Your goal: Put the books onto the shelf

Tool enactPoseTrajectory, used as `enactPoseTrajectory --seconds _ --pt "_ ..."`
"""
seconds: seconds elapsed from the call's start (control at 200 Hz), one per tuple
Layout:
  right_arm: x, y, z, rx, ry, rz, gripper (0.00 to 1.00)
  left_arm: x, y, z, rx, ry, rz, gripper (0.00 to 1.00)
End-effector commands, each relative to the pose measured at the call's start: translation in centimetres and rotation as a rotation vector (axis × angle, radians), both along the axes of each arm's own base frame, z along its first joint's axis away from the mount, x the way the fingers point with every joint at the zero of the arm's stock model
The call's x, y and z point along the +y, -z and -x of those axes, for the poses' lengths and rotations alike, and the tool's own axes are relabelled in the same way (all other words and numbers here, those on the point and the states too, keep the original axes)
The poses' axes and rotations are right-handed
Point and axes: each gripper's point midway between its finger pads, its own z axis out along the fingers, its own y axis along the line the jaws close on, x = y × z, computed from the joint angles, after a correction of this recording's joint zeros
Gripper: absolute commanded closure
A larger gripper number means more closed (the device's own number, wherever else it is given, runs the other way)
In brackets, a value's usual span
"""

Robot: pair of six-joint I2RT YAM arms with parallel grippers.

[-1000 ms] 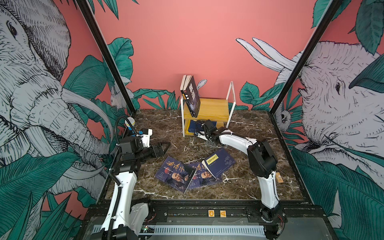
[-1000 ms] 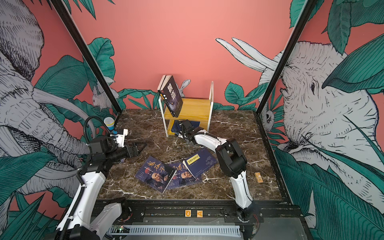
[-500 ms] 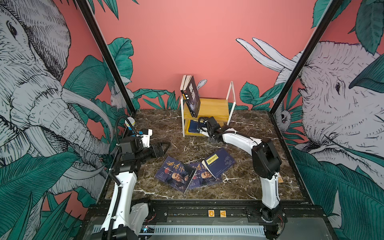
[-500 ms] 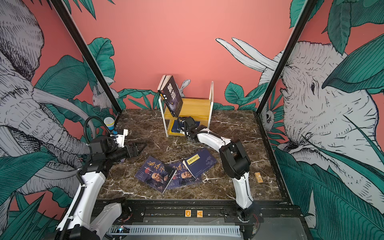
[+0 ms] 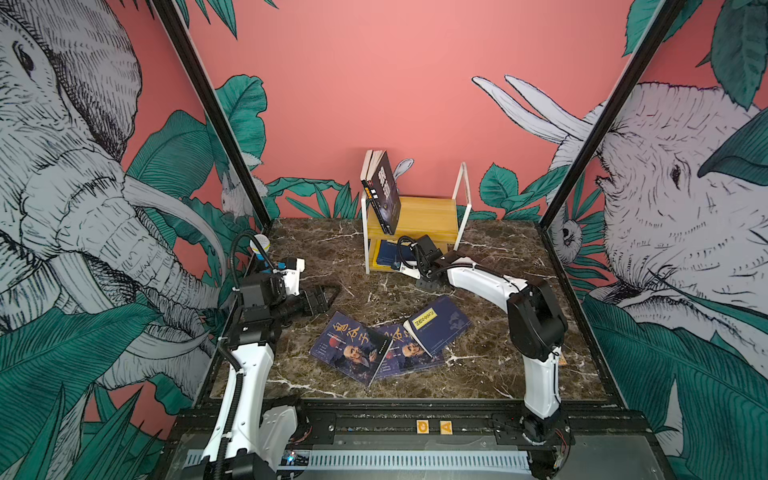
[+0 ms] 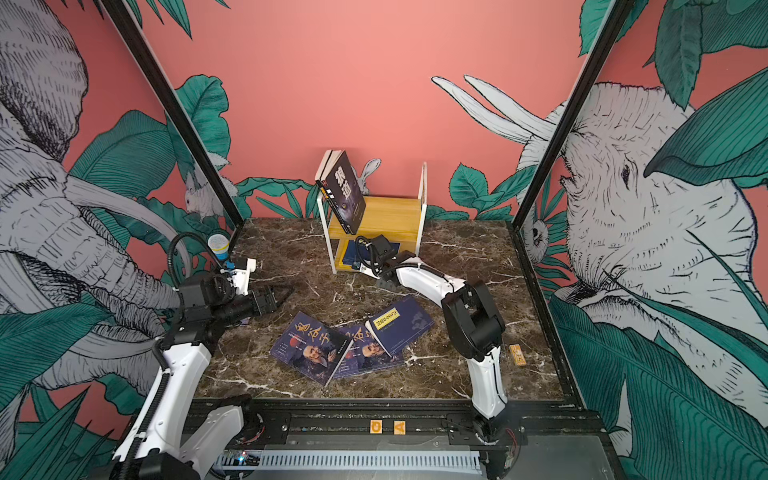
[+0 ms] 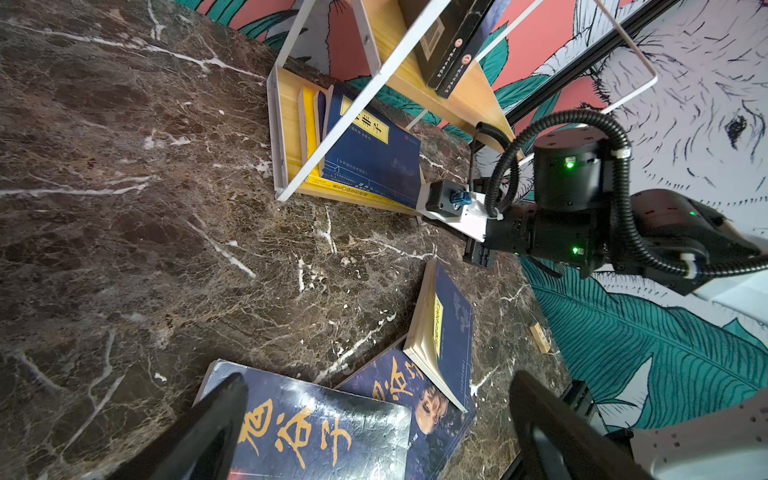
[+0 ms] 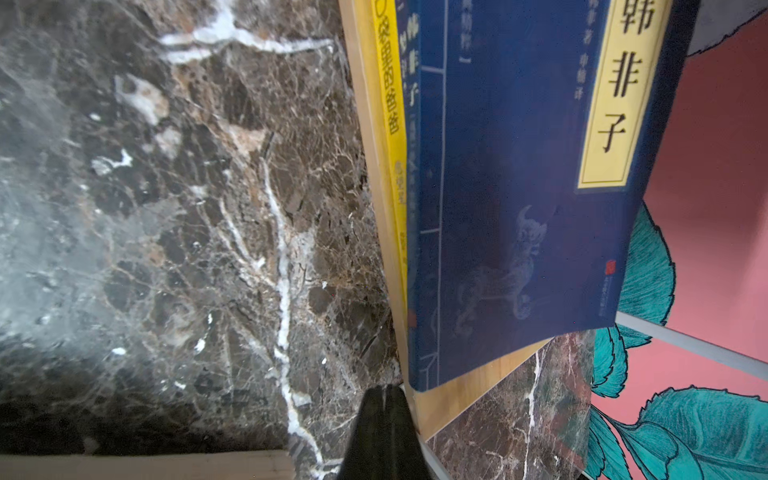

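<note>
On the marble desk (image 5: 332, 257) the two-tier shelf (image 5: 419, 212) stands at the back, with a black wolf-eye book (image 5: 384, 195) leaning against its frame up top and a navy yellow-label book (image 7: 374, 158) lying in the lower tier. Three navy books (image 5: 353, 349) lie overlapped mid-desk, unshelved. The right end effector (image 8: 384, 411), pressed together and empty, sits at the lower board's front edge, likely to nudge that book in; the left end effector (image 5: 330, 293), spread wide, hovers near the pile.

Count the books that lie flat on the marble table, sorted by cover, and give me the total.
Portrait books: 2
Yellow-label book: 1
Total: 3
</note>
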Motion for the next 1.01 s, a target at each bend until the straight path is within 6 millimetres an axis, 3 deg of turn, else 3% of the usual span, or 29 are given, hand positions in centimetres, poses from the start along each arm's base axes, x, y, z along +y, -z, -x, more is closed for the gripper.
enactPoseTrajectory --seconds 0.0,0.14,0.605,0.79,1.0 --pt "-0.5 0.6 -0.8 -0.001 0.016 0.019 1.00 0.1 -0.9 0.0 -0.025 -0.003 -0.004 0.01" --pt "-1.6 0.1 -2.2 -0.032 0.065 0.003 1.00 0.1 -0.8 0.1 -0.020 -0.003 -0.006 0.01" --pt "-1.9 -0.7 -3.0 -0.067 0.078 -0.003 1.00 0.1 -0.8 0.2 -0.020 -0.005 0.007 0.01" --pt "-1.3 -2.1 -0.8 -0.029 0.054 -0.079 1.00 0.2 -0.8 0.1 -0.028 -0.006 0.004 0.01" --pt "-0.9 -6.8 3.5 -0.019 0.078 -0.264 1.00 0.2 -0.8 0.1 -0.033 -0.005 -0.008 0.01"
